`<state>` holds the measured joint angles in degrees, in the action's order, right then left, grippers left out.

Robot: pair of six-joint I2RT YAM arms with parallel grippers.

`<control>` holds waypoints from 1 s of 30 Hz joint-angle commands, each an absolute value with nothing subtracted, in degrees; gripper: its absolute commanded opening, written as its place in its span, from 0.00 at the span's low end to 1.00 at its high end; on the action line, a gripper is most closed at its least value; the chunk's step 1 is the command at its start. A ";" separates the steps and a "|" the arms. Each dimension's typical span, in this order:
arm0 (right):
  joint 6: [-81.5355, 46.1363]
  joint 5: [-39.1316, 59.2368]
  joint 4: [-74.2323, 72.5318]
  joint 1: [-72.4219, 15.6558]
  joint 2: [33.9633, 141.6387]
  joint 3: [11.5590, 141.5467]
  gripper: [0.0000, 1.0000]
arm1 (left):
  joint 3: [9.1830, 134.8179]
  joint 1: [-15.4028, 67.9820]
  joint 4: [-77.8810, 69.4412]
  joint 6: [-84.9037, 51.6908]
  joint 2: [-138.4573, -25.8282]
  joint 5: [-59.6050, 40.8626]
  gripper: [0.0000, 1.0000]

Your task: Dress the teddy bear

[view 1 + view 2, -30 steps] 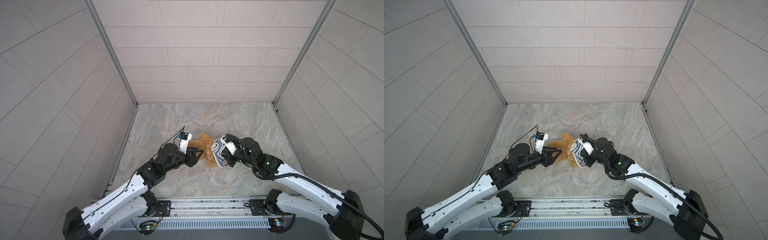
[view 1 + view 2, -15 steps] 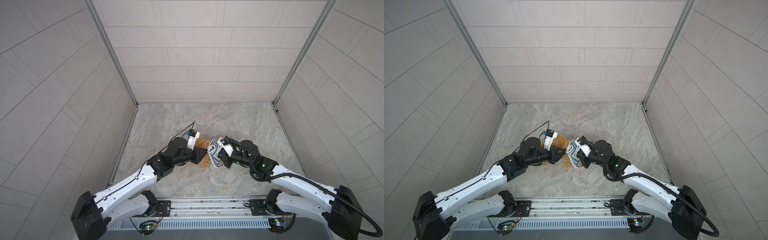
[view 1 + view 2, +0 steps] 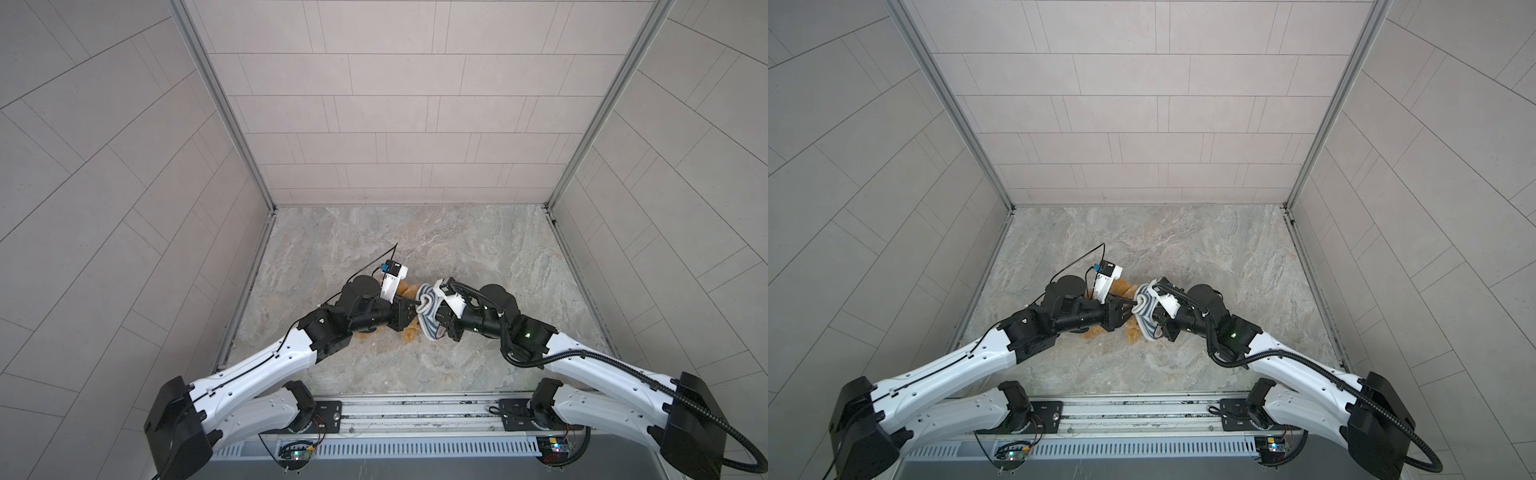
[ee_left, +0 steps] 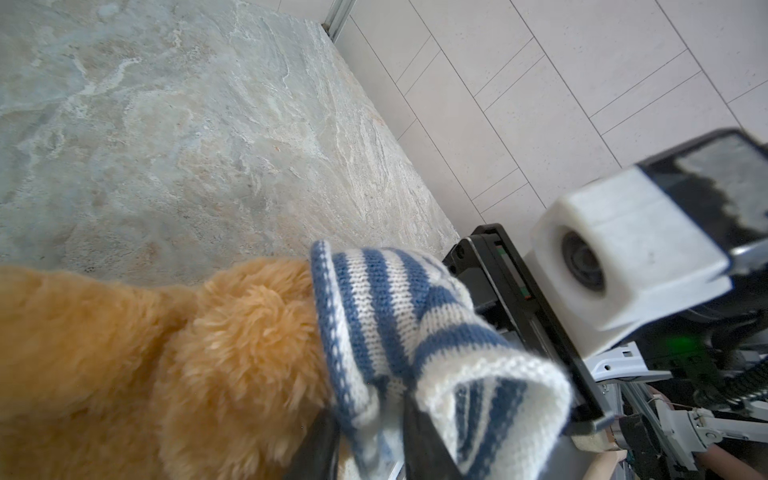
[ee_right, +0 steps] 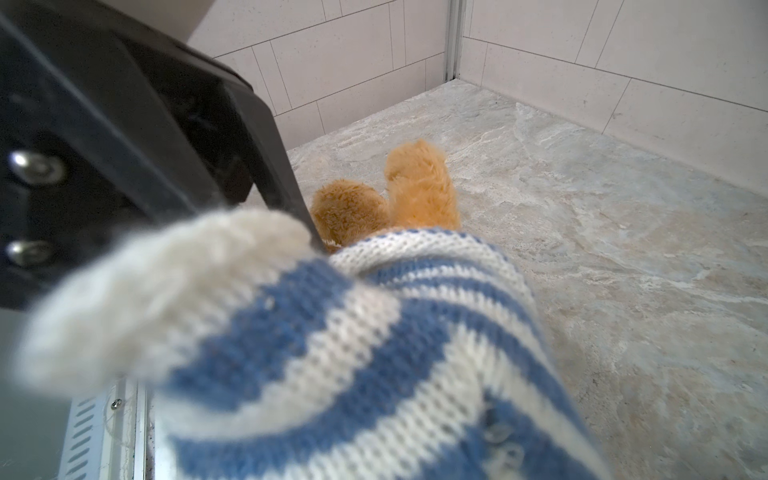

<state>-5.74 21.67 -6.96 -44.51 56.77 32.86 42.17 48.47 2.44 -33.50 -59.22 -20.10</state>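
Golden-brown plush of the teddy bear (image 3: 409,335) is seen on the stone-patterned floor (image 3: 374,249), directly beneath the spot where the two grippers meet. In both top views most of it is hidden by the left gripper (image 3: 414,309) and its wrist. The left gripper's jaws are narrowed onto a fold of the blue-and-white striped shirt (image 3: 430,314), and in the left wrist view the knit is pinched between the dark fingers (image 4: 419,440). The right gripper (image 3: 442,326) is closed, its fingertips buried under the shirt, which is draped over it and gripped from that side. The shirt's opening is pressed against a rounded furry part of the bear, and in the right wrist view two plush stubs are seen beyond the hem. Which end of the bear this is cannot be told. Tiled walls (image 3: 395,124) enclose the floor on three sides.
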 commanded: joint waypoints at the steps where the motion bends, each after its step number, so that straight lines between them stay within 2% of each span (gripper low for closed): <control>1: -3.34 21.86 -9.29 -45.00 54.81 33.27 0.00 | 44.01 48.84 2.01 -33.03 -59.11 -19.23 0.20; 7: -0.97 20.11 -6.38 -45.52 52.72 32.70 0.00 | 43.58 46.22 4.57 -34.42 -57.33 -17.49 0.00; 20: 5.95 14.16 3.21 -51.48 52.74 35.15 0.00 | 43.20 42.36 3.89 -38.55 -58.62 -17.95 0.00; 30: 6.28 10.46 -0.70 -54.10 46.67 32.20 0.00 | 40.92 41.86 10.20 -38.68 -60.87 -16.00 0.00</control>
<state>4.47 11.31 3.55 -53.45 49.17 32.64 42.09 42.50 7.73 -38.79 -61.32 -17.96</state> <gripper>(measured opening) 0.113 0.054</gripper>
